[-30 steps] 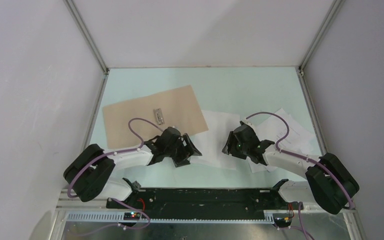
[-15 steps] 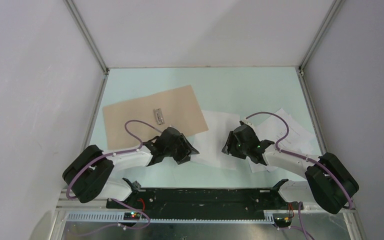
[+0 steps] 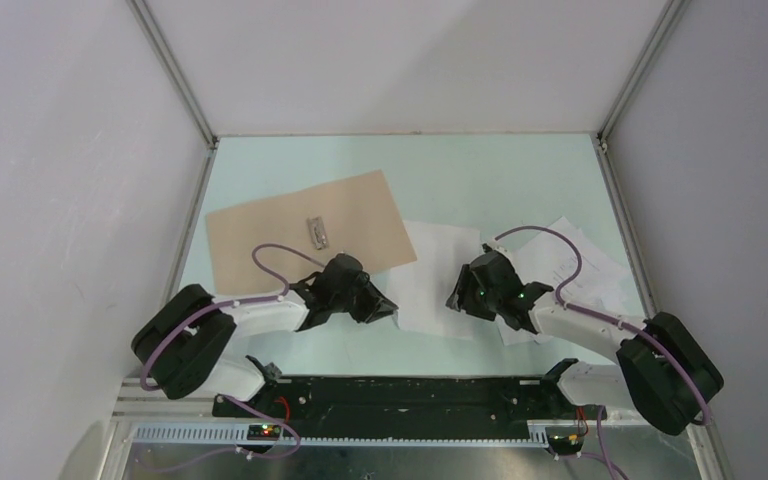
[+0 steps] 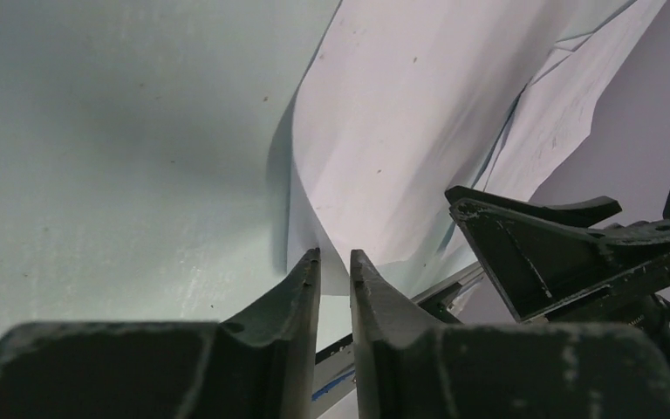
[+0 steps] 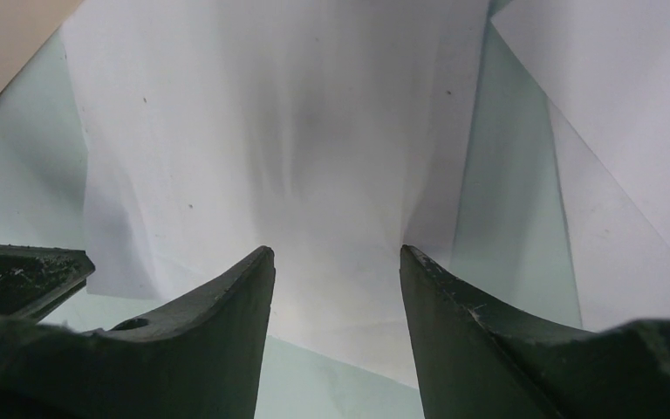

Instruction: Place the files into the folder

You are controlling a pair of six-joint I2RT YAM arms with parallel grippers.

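Folder: your folder (image 3: pixel 300 235) lies flat at ten o'clock on the table (image 3: pixel 480 180), metal clip (image 3: pixel 318 232) showing mid-card, no white sheet on it.
Files: the files (image 3: pixel 440 275) are all out on the table, spread from the centre round to four o'clock, the nearest sheet just beside the folder's right corner.
Left gripper: your left gripper (image 4: pixel 333 255) is down at that sheet's seven o'clock edge, jaws drawn to a slim gap with the lifted paper edge right at the tips (whether it has bitten, you cannot tell from here).
Right gripper: your right gripper (image 5: pixel 336 253) stands over the same sheet's other side with its jaws well apart, holding nothing.
Done: nothing filed, by the look of it.
Left: every sheet needs to travel to ten o'clock and onto the card, and the folder may then want shutting.
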